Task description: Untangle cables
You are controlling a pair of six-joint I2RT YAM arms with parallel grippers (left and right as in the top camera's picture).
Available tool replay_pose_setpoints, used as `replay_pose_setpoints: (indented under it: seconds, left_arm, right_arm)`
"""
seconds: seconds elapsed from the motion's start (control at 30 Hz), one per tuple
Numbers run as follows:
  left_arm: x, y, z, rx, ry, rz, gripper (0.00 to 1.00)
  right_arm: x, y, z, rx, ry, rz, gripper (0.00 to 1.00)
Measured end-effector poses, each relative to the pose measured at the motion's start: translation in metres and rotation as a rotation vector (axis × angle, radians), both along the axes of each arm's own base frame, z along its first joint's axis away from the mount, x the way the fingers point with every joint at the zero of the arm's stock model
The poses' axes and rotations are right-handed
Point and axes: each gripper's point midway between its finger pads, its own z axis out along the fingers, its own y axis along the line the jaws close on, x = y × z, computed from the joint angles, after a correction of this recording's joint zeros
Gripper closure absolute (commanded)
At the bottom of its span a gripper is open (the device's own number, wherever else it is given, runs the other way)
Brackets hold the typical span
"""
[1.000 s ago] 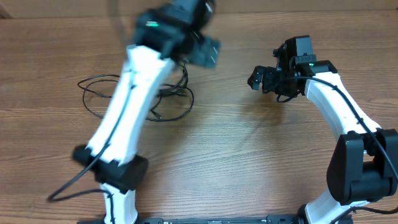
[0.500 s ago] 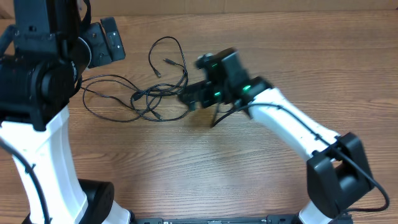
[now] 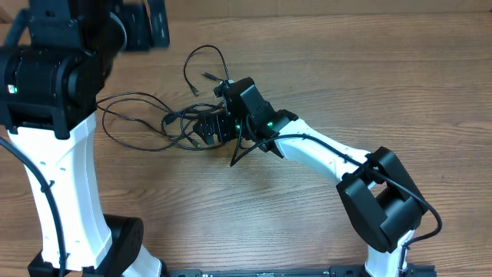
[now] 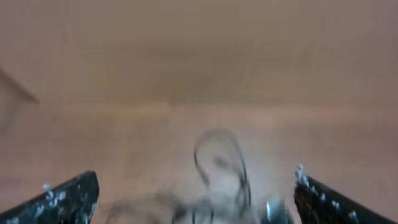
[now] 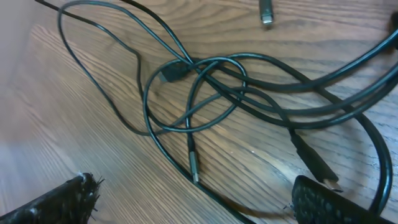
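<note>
The cables lie in a black tangle on the wooden table, left of centre, with one loop reaching toward the far edge. My right gripper hangs open low over the right side of the tangle. In the right wrist view the cables cross in a knot ahead of the right gripper, and a silver-tipped plug lies between its spread fingers. My left gripper is raised high at the far left, blurred. The left wrist view shows the left gripper open, with blurred cables far below.
The left arm's white column stands at the table's left side. The right arm stretches across from the front right. A second small plug lies beyond the knot. Bare wood table spreads to the right.
The right arm swung from the right side across to the tangle. The left arm lifted and moved off to the far left, uncovering the cables.
</note>
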Motion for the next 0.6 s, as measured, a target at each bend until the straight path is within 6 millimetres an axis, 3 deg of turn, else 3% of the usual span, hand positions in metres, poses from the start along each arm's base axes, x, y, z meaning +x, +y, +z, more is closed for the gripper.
replay_pose_setpoints:
  seconds: [0.07,0.13,0.27,0.4,0.5,0.6]
  left_arm:
    - [0.015,0.007,0.031,-0.008,-0.141,0.054,0.0]
    - [0.022,0.015,0.048,0.002,-0.216,0.095,0.0]
    - [0.018,0.033,0.045,0.119,-0.196,0.158,0.0]
    - [0.008,0.078,0.007,0.18,-0.037,0.315,0.0]
    - [0.0,0.14,-0.052,0.184,0.148,0.477,0.0]
    - [-0.012,0.18,-0.108,0.168,0.269,0.577,0.0]
  right_arm:
    - [-0.003,-0.002,-0.004,-0.014,0.017,-0.001,0.02]
    - [-0.007,-0.006,-0.008,-0.034,0.037,0.003,0.02]
    - [-0.011,-0.009,-0.013,-0.057,0.051,0.011,0.02]
    - [-0.009,-0.008,-0.011,-0.052,0.036,0.016,0.02]
    - [-0.01,-0.009,-0.013,-0.061,0.041,0.02,0.02]
    - [-0.014,-0.012,-0.017,-0.081,0.052,0.029,0.01]
